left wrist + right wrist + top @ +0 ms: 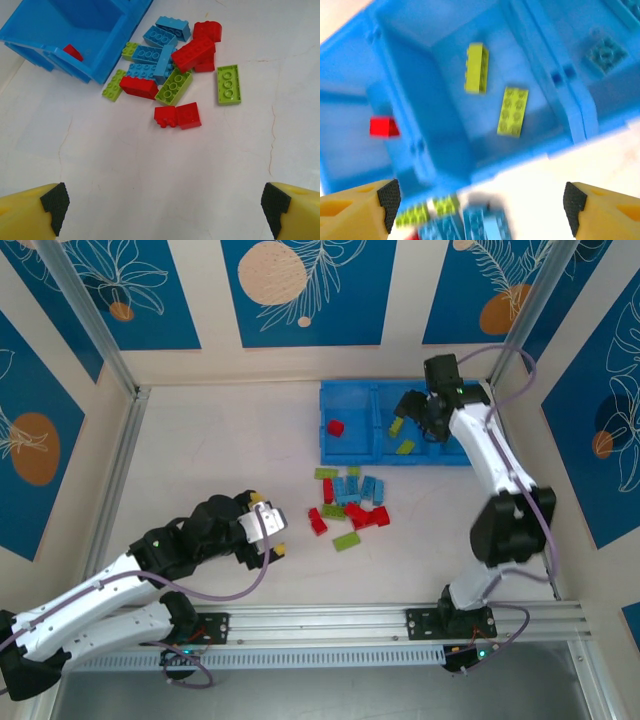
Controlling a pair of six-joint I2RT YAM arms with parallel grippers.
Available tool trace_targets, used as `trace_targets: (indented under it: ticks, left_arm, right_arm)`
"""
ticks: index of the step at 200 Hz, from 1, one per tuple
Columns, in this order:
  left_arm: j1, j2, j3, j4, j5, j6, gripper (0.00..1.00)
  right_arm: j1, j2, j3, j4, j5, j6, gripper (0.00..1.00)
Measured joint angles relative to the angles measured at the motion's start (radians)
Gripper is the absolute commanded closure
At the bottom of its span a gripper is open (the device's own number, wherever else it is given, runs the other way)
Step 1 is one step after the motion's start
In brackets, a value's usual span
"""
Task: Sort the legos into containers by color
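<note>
Lime legos (512, 111) x2, mid bin (445, 75), below R hand (481, 204)

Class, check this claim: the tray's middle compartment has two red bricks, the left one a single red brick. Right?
No. The middle compartment's two bricks are lime green, not red, as the right wrist view shows. The left compartment does have a single red brick.

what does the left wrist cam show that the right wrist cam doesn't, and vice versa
Left wrist: a lone lime brick and two red bricks at the outer edge of the loose pile on the table. Right wrist: two lime bricks in the middle compartment of the blue tray, a blue brick in the right one. Both: that tray, the red brick in its left compartment, pile bricks beside its wall.
</note>
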Motion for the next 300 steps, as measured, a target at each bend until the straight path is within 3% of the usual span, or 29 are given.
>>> trace_targets:
  ticks: [14, 52, 72, 103, 137, 172, 256, 300]
  left_arm:
    - [0.000, 0.000, 0.000, 0.000, 0.000, 0.000, 0.00]
    - [0.000, 0.012, 0.000, -0.004, 0.000, 0.016, 0.00]
    - [0.002, 0.043, 0.000, -0.007, 0.000, 0.026, 0.00]
    - [0.004, 0.072, 0.000, -0.023, 0.008, 0.027, 0.00]
    - [0.004, 0.072, 0.000, -0.026, 0.007, 0.031, 0.00]
    - [0.005, 0.071, 0.000, -0.026, -0.002, 0.040, 0.00]
    - [0.005, 0.071, 0.000, -0.026, -0.001, 0.045, 0.00]
    - [0.006, 0.048, -0.002, -0.024, 0.005, 0.045, 0.00]
  right_arm:
    - [0.081, -0.156, -0.135, 0.014, -0.002, -0.006, 0.13]
    - [0.459, -0.467, -0.494, 0.021, 0.003, 0.076, 0.18]
    - [0.592, -0.461, -0.616, 0.032, -0.013, 0.092, 0.17]
    - [0.733, -0.307, -0.662, 0.043, -0.001, 0.027, 0.05]
    - [0.754, -0.100, -0.634, 0.089, 0.022, -0.085, 0.02]
    - [0.745, -0.006, -0.626, 0.167, 0.021, -0.142, 0.04]
    - [0.737, 0.062, -0.613, 0.226, 0.037, -0.149, 0.41]
    - [0.758, -0.073, -0.647, 0.209, 0.024, -0.117, 0.47]
